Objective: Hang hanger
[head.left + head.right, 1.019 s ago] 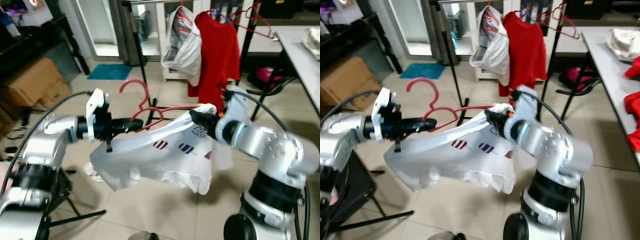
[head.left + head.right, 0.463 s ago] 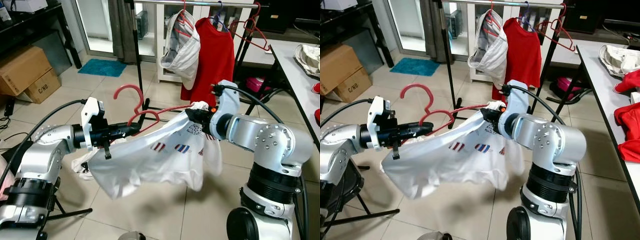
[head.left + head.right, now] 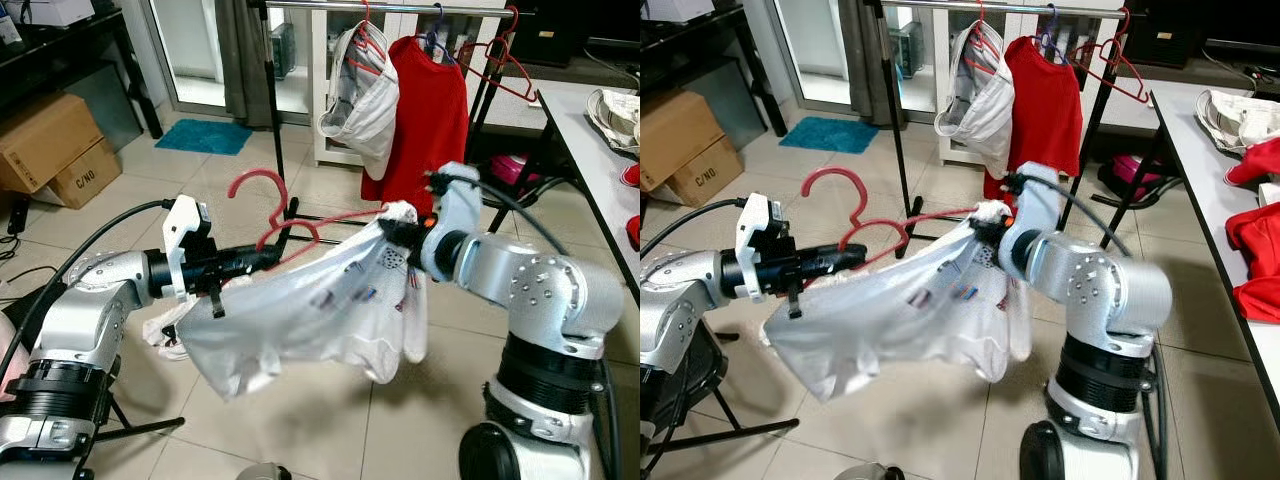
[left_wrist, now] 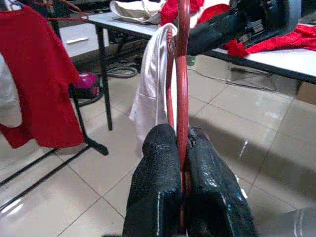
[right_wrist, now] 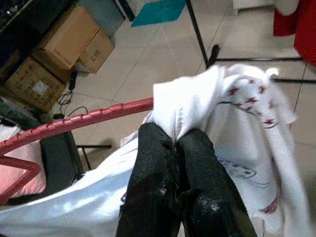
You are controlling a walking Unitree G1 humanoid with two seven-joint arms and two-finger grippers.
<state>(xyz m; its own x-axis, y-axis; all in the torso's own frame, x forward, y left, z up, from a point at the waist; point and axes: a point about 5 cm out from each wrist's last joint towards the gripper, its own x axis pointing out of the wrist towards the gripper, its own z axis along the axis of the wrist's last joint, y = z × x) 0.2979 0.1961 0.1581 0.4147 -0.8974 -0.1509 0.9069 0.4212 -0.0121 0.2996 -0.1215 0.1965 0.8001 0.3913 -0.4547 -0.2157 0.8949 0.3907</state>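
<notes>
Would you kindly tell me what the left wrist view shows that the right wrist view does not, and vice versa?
Left wrist view alone: the left claw shut on the red plastic hanger, and a red shirt hanging from the rack. Right wrist view alone: the right claw pinching the white printed T-shirt, and brown cardboard boxes. Both share the hanger, the T-shirt and tiled floor.

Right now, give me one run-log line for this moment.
left gripper: shut on red hanger | right gripper: shut on white T-shirt | shirt draped between arms | clothes rail: ahead, hanger not hung
</notes>
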